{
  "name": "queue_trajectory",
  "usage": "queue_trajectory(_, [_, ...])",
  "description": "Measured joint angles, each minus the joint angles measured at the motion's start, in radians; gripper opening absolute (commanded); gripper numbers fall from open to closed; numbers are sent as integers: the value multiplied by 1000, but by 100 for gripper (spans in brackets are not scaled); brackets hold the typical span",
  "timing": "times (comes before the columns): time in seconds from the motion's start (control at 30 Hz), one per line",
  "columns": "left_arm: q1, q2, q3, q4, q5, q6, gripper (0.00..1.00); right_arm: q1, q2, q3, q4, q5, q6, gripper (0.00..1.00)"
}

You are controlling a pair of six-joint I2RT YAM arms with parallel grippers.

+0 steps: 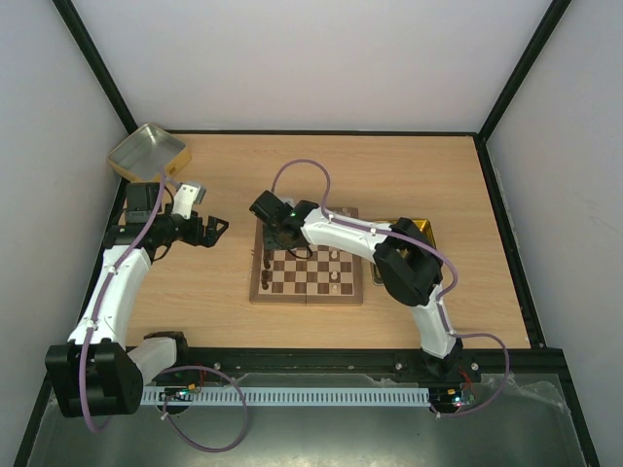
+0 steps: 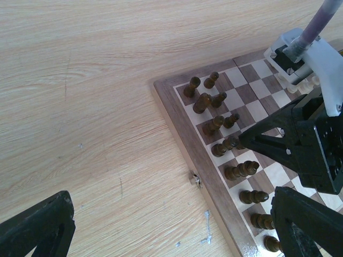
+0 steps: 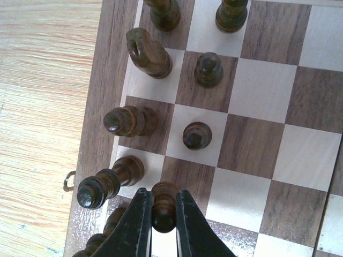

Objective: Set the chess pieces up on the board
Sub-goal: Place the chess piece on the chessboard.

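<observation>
Pale wooden desk (image 1: 389,165) inside white walls. Right jaws closed on a dark piece (image 3: 163,214), held roughly upright over the board (image 3: 252,144), second row from its left rim, in line with standing dark pawns (image 3: 197,135). Left jaws spread wide, well left of the board.

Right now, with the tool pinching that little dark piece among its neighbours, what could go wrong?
The right tool is shut on a dark piece in a crowded row by the rim of the board. Its fingers sit very close to the tall dark piece beside it, so lifting or shifting could knock that one over. The held piece is small and rounded, so it might slip or tilt on release.
</observation>
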State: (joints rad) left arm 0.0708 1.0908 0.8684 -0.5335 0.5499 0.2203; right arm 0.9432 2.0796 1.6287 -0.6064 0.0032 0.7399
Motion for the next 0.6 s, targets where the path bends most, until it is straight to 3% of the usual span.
queue_trajectory(0.6, [0, 0, 0, 0, 3, 0, 99, 5, 30, 16, -37, 34, -3, 7])
